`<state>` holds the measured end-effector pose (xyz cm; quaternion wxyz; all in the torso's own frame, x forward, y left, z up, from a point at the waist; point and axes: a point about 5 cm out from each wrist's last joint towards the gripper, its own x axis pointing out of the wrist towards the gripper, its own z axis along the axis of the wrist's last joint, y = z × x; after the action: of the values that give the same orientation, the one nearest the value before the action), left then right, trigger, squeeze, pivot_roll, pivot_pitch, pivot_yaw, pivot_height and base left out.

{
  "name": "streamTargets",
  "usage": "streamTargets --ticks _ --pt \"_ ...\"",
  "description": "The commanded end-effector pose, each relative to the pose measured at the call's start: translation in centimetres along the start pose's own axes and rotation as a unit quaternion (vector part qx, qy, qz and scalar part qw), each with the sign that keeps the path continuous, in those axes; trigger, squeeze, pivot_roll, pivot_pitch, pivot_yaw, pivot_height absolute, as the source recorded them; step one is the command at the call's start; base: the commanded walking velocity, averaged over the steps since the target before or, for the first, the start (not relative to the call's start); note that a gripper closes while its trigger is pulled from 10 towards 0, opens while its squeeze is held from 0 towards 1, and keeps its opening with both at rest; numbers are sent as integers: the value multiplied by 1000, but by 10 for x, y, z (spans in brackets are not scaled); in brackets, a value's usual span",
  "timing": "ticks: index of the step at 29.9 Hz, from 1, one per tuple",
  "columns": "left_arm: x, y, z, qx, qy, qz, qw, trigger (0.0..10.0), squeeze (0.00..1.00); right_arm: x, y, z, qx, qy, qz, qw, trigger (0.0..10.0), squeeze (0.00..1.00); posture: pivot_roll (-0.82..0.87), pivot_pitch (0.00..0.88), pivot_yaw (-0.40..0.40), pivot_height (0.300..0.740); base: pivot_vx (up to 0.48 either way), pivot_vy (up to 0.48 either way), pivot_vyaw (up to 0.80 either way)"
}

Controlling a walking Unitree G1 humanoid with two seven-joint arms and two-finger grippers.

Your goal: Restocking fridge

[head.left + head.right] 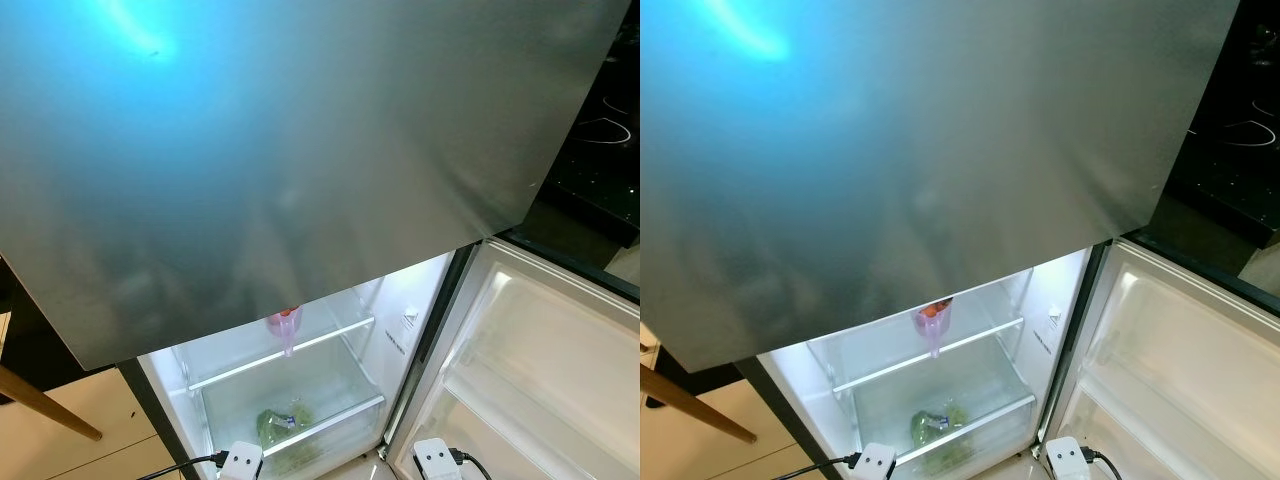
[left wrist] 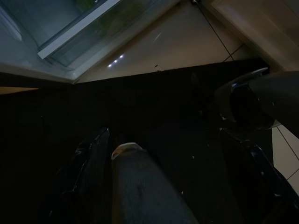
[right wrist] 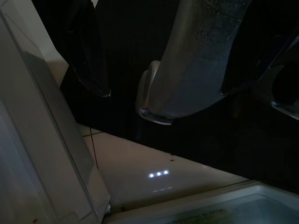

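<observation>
Hanging idle, both pincers' fingers apart.

The fridge has a closed grey steel upper door, while its lower compartment stands open and lit, its white door swung out to the right. A pink cup sits on the glass shelf; bagged greens lie in the clear drawer below.

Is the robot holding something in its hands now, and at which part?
Nothing is held. The left hand and right hand hang low by the open fridge, fingers apart with no item between them.
</observation>
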<state>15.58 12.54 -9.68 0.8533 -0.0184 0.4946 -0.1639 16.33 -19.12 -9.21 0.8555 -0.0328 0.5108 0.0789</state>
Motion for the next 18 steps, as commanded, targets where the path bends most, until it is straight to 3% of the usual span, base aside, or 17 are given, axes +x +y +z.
streamTargets --ticks 1,18 --pt "0 0 -3 1 9 0 1000 10000 0 0 2 -3 1 6 1 1000 10000 0 -42 0 -31 740 0 0 0" --pt "0 0 -3 0 10 0 1000 10000 0 0 2 -4 3 6 1 1000 10000 0 -42 0 -31 740 0 0 0"
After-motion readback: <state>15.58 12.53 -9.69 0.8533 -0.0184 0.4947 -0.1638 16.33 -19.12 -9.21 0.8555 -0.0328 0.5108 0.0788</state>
